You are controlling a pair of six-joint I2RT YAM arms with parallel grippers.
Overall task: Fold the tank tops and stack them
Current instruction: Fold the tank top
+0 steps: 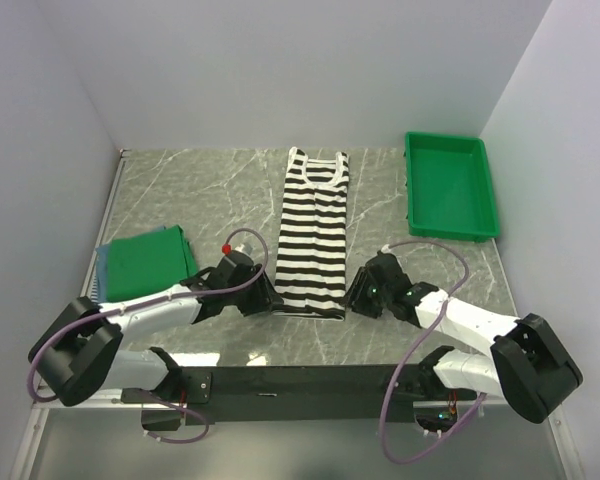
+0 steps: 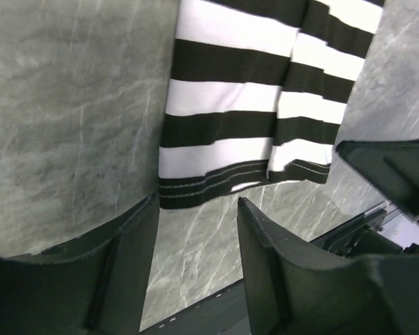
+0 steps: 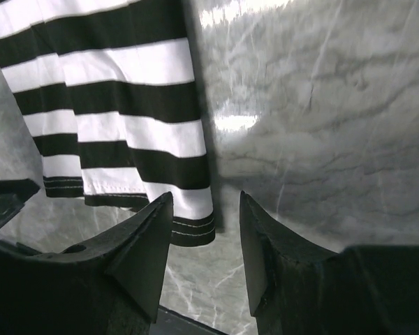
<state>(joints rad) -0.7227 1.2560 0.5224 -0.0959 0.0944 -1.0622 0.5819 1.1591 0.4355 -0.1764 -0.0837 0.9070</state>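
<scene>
**Both jaws open at the hem corners of the striped top**

The black-and-white striped tank top (image 1: pixel 315 235) lies flat down the middle of the marble-patterned table (image 1: pixel 200 190), with its neck and straps toward the far wall and its hem toward the arms. The left gripper (image 1: pixel 263 300) sits low at the hem's left corner and the right gripper (image 1: pixel 358 297) at its right corner, so the garment's near edge runs between the two.

In the left wrist view the left gripper (image 2: pixel 197 209) is about half open. The stitched hem of the striped top (image 2: pixel 230 132) ends just at the mouth of the gap, its corner close to one fingertip, with bare table between the fingers.

In the right wrist view the right gripper (image 3: pixel 206 202) is also parted. Here the hem corner of the striped top (image 3: pixel 112 125) reaches into the gap, nearer the finger on the cloth's side. Neither pair is closed on fabric.

Well to the left, a folded green tank top (image 1: pixel 148 262) rests on a blue cloth (image 1: pixel 100 270) whose edge shows beside it. A green bin (image 1: pixel 448 185) stands at the far right
</scene>
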